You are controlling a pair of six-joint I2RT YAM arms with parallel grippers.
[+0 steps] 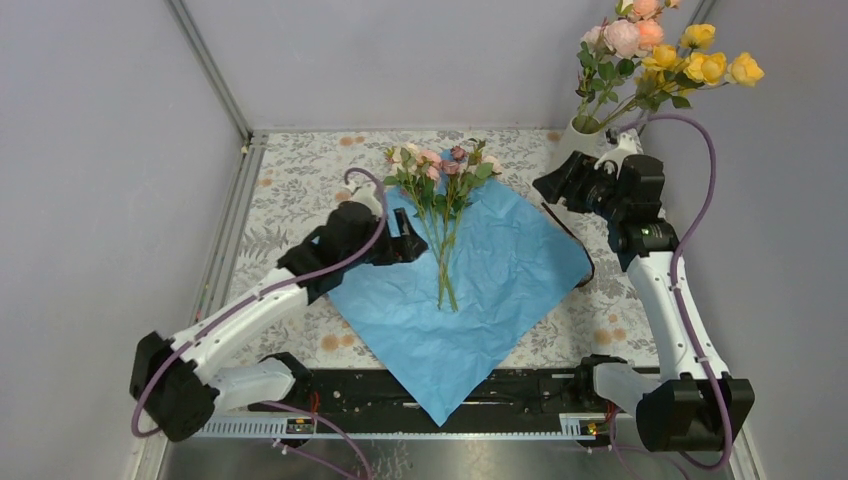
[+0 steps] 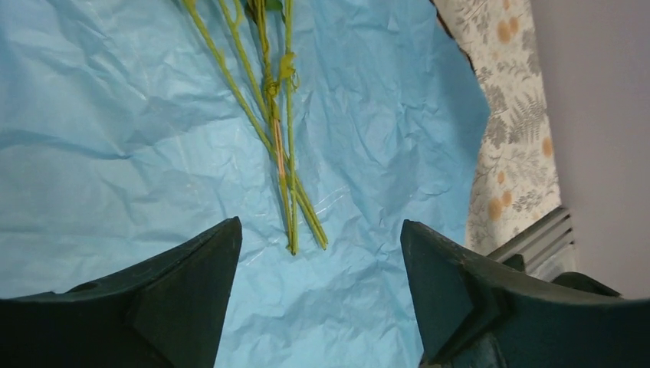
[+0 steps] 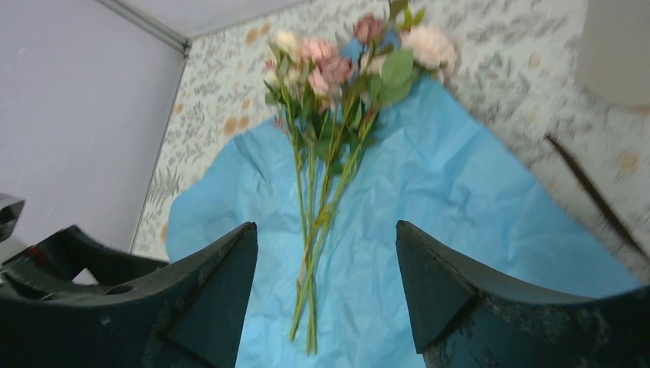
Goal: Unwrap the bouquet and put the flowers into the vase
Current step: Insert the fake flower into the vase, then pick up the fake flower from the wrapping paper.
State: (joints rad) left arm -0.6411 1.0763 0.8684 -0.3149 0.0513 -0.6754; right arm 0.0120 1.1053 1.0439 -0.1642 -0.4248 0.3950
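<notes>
The blue paper [image 1: 470, 290] lay spread flat as a crinkled diamond on the floral tablecloth [image 1: 300, 190], its near corner reaching over the base rail [image 1: 520, 390] of the arms. Down the paper's middle, from its centre to its far corner, lay a small bunch of flowers [image 1: 442, 190], their thin green stems side by side and their pink and cream heads just past that far corner. Beyond the paper's right corner stood the vase [image 1: 577, 138], already holding yellow, pink and peach roses [image 1: 665, 55] that leaned away from the paper. A dark ribbon [image 3: 589, 192] lay along the paper's right edge. The left gripper [image 2: 320, 230] hung over the paper's left corner, its jaws spread wide with nothing between them and the stem ends on the paper just ahead of its fingers. The right gripper [image 3: 324, 230] hung off the paper's right corner, between paper and vase, its jaws likewise parted and empty, facing across the paper toward the bunch. A pale blur beyond the paper in the right wrist view was probably the vase's wall, though it was too soft to be sure.
</notes>
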